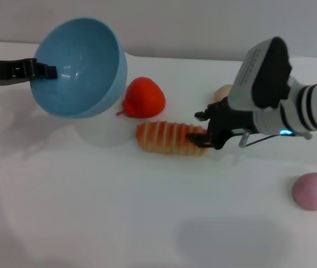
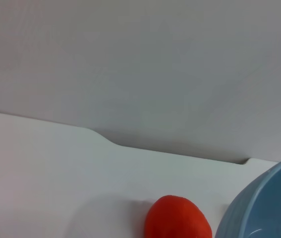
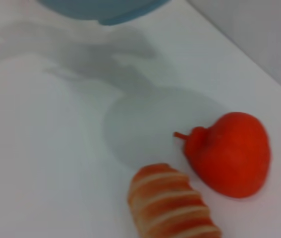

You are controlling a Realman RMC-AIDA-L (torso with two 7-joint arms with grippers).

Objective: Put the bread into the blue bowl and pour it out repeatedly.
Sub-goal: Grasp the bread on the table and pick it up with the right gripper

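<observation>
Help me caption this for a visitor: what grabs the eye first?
The blue bowl, tipped on its side and held up at the far left by the left gripper, empty. Mid-table, the right gripper is at the right end of the striped bread, with a red fruit toy just behind it. A pink ball sits alone at the right.
</observation>
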